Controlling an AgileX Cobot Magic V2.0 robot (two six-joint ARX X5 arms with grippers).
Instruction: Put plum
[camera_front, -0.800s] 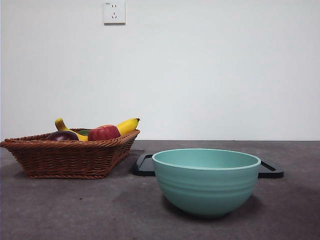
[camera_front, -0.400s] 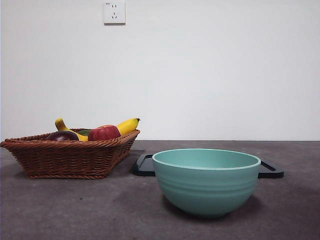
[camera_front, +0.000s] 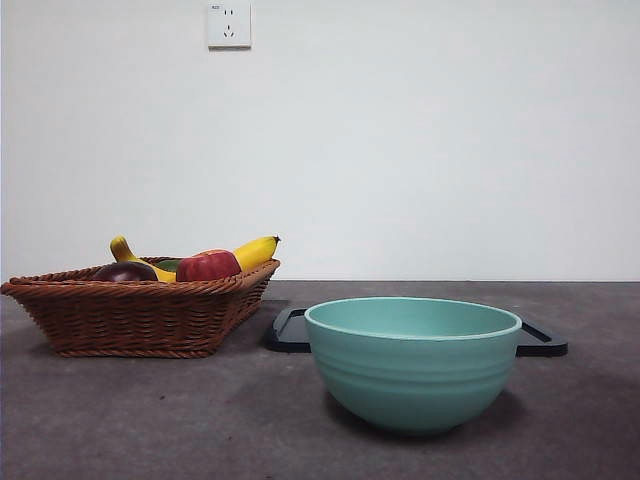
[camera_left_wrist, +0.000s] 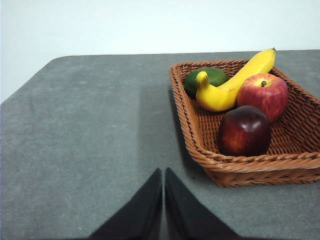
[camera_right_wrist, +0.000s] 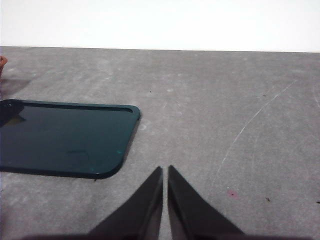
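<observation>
Inside the wicker basket (camera_left_wrist: 250, 150), at its near corner, the plum (camera_left_wrist: 244, 131) sits beside the red apple (camera_left_wrist: 263, 94), with a banana (camera_left_wrist: 235, 85) and a green fruit (camera_left_wrist: 206, 79) behind them. From the front, the basket (camera_front: 140, 310) stands on the grey surface (camera_front: 150, 420), the plum (camera_front: 124, 271) peeking over its rim. A green bowl (camera_front: 412, 362) stands in front of a dark tray (camera_right_wrist: 65, 137). The left hand (camera_left_wrist: 163, 175) is clenched empty, above the surface near the basket. The right hand (camera_right_wrist: 165, 172) is also clenched empty, near the tray's corner.
</observation>
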